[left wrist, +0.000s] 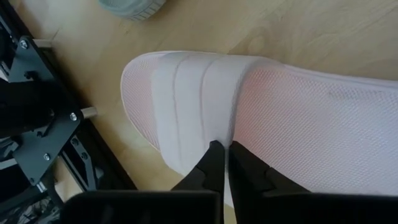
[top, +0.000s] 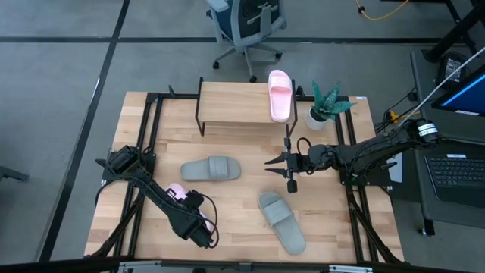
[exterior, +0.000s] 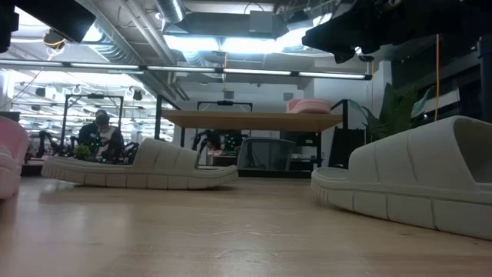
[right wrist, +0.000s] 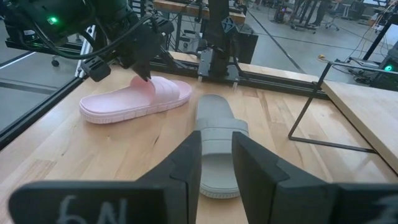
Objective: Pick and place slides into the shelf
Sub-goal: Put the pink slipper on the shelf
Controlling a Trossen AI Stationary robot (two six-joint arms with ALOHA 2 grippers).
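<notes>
One pale pink slide [top: 280, 95] lies on the right end of the shelf's wooden top [top: 231, 106]. The second pink slide [left wrist: 267, 118] lies sole-down on the table at the near left, and my left gripper [left wrist: 225, 158] is shut on its strap. One grey-green slide [top: 211, 169] lies at mid table and another [top: 282, 221] near the front edge, both sole-down. My right gripper [top: 276, 161] is open and empty above the table, pointing left at the mid-table grey-green slide [right wrist: 217, 137]. My left gripper pinches the pink slide's wide strap at its edge toward the heel [left wrist: 231, 134] between its two fingers. One finger [left wrist: 214, 158] lies on the strap's outside and the other on the footbed side. The fingers slant down from above [right wrist: 144, 74]. The slide rests flat on the table.
A potted plant [top: 326, 106] stands at the shelf's right end. Black frame rails run along the table's left [top: 144, 152] and right [top: 350, 182] sides. An office chair [top: 246, 26] stands beyond the far edge. Bare wood [top: 242, 197] lies between the slides.
</notes>
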